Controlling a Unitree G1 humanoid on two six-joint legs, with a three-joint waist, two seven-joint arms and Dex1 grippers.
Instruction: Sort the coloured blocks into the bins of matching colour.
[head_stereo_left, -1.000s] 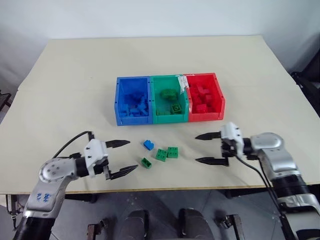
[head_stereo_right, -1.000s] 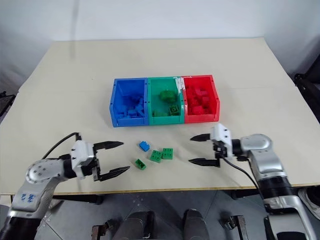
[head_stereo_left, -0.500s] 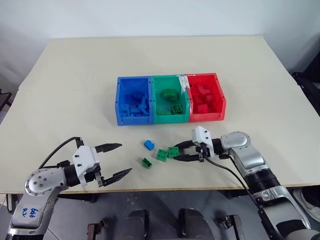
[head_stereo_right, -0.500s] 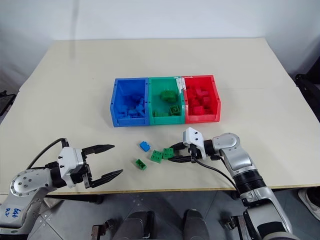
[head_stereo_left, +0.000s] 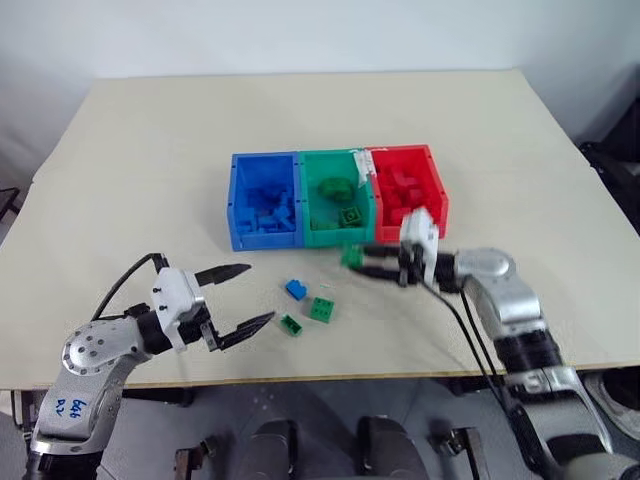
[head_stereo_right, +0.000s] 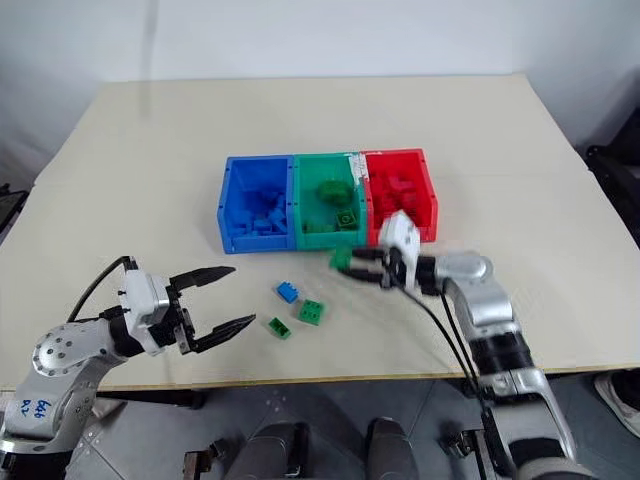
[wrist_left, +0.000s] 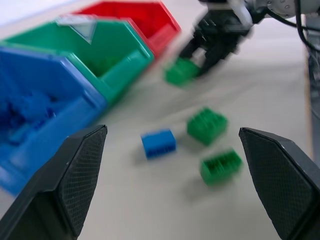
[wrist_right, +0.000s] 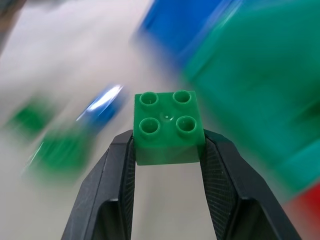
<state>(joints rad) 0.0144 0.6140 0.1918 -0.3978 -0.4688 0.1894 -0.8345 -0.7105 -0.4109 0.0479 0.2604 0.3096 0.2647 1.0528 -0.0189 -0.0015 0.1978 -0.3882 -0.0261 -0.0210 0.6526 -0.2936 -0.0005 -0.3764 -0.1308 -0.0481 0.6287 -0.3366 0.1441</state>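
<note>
**Q:** Between the right hand's (wrist_right: 167, 150) two black fingers, what is held?

**A:** A small square green plastic brick (wrist_right: 168, 128) with four round studs on top, clamped by its sides. It is off the desk, just in front of the green bin's near wall.

**Q:** Where are the bins?

**A:** Three joined open-topped plastic bins sit mid-desk on the pale beige desk (head_stereo_left: 140, 160): a blue bin (head_stereo_left: 238, 205), a green bin (head_stereo_left: 308, 215) in the middle, a red bin (head_stereo_left: 439, 195). Each already contains bricks of its own colour.

**Q:** What else lies around?

**A:** Loose on the desk, nearer the robot than the bins, are a small blue studded brick (head_stereo_left: 296, 289), a square green brick (head_stereo_left: 322, 309) and a smaller green brick (head_stereo_left: 291, 325), close together but apart.

**Q:** And the left hand?

**A:** The left hand (head_stereo_left: 242, 296) hovers beside those loose bricks, fingers spread wide, gripping nothing. A black cable (head_stereo_left: 470, 330) trails along the right arm.
</note>
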